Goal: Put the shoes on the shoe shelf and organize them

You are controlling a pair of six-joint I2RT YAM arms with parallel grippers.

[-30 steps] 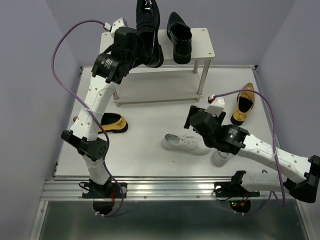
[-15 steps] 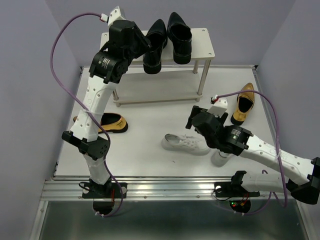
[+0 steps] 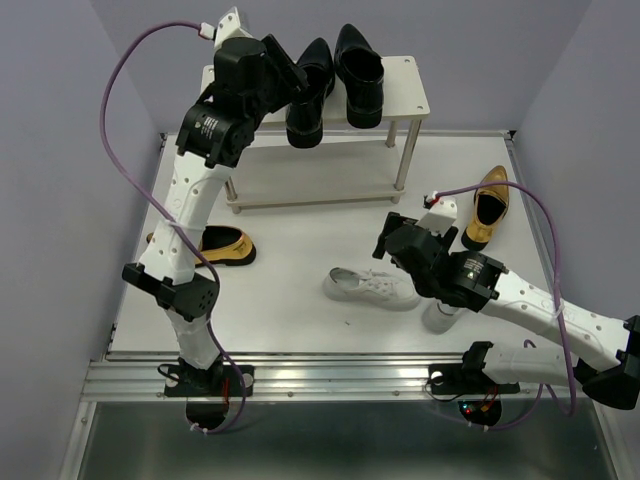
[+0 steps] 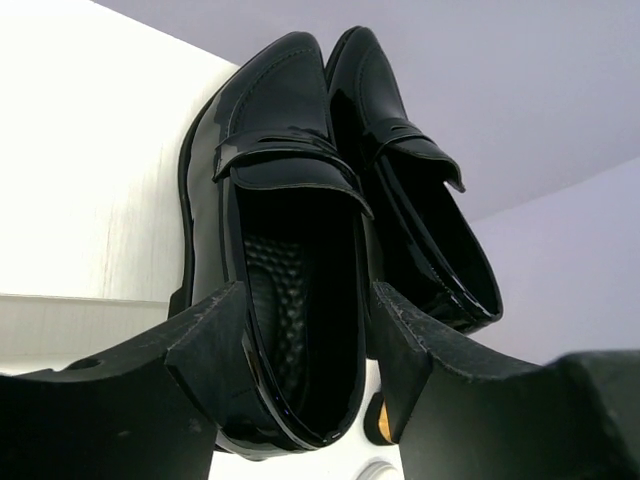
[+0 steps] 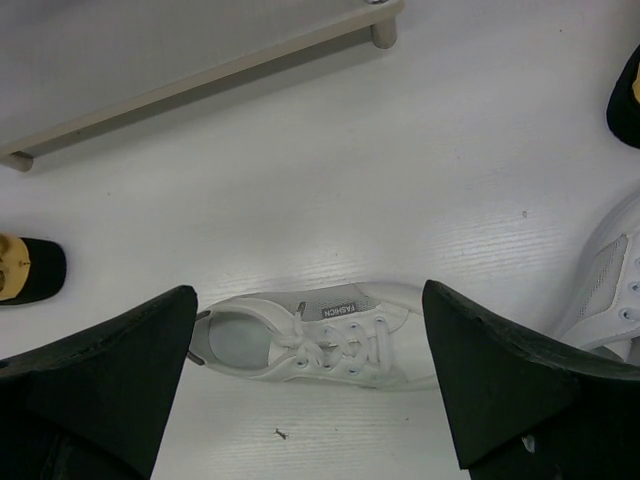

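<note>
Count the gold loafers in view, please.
2. One gold loafer lies on the table's left side, partly hidden; the other lies on its right side.

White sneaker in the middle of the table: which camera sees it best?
The right wrist view. The white sneaker sits large between the right pincer's fingers, laces and side label clear. The top external view shows it too, but small. The left wrist view misses it, showing mostly black shoes.
</note>
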